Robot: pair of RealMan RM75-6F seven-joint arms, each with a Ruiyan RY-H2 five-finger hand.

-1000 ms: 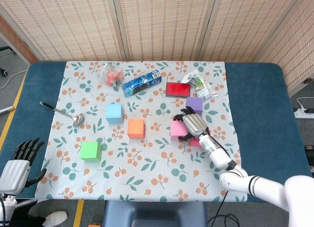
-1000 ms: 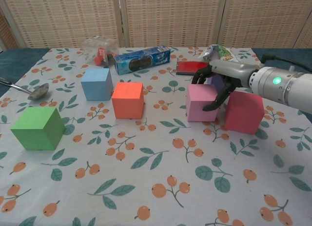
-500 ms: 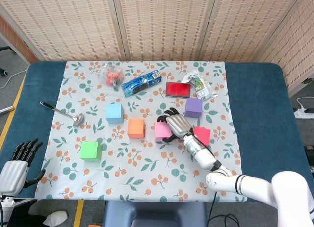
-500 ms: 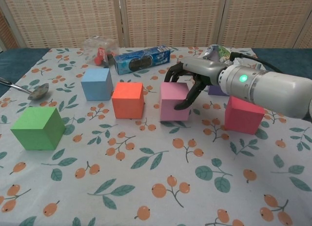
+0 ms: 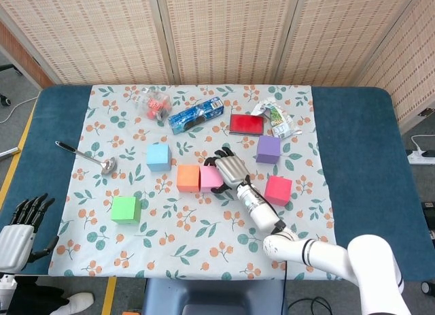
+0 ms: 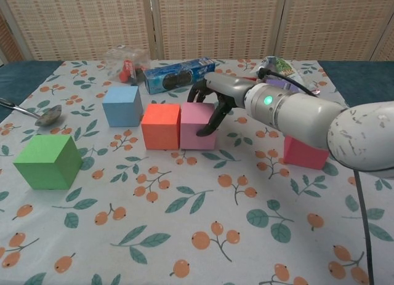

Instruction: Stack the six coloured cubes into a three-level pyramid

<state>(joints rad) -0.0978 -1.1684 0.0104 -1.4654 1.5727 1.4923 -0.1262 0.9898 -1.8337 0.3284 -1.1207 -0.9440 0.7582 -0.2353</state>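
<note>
Pink cube (image 6: 197,125) gripped by right-hand fingers (image 6: 208,126)

Pink cube (image 6: 197,125) now against orange cube (image 6: 161,126)

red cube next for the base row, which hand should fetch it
Right, probably. The right hand is on the pink cube, and the red cube sits on its side. The left hand hangs off the table's near left corner.
</note>
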